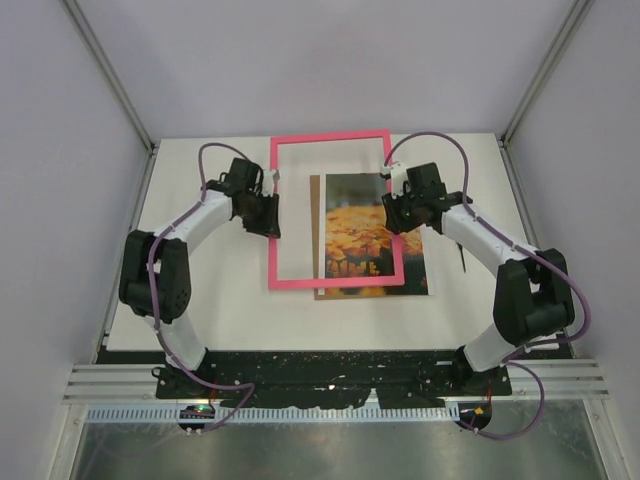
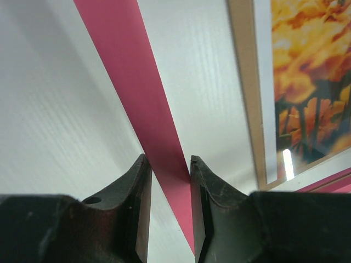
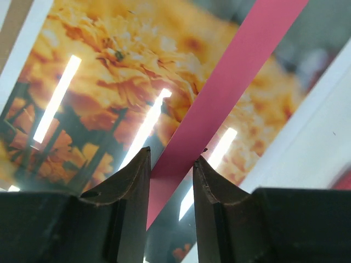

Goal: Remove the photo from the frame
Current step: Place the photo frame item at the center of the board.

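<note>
The pink frame (image 1: 330, 138) is held over the white table by both grippers and sits offset to the left and back of the photo. The photo (image 1: 360, 230) of orange-yellow flowers lies flat on a brown backing board (image 1: 315, 235), partly under the frame's right bar. My left gripper (image 1: 268, 215) is shut on the frame's left bar (image 2: 131, 71), which runs between its fingers (image 2: 168, 164). My right gripper (image 1: 397, 212) is shut on the right bar (image 3: 241, 71), which crosses above the photo (image 3: 109, 66) between its fingers (image 3: 171, 159). The board's edge (image 2: 244, 82) and the photo (image 2: 307, 66) show in the left wrist view.
The white table (image 1: 200, 300) is enclosed by grey walls on the left, right and back. A small thin dark object (image 1: 463, 258) lies to the right of the photo. A black base plate (image 1: 330, 365) and a metal rail run along the near edge.
</note>
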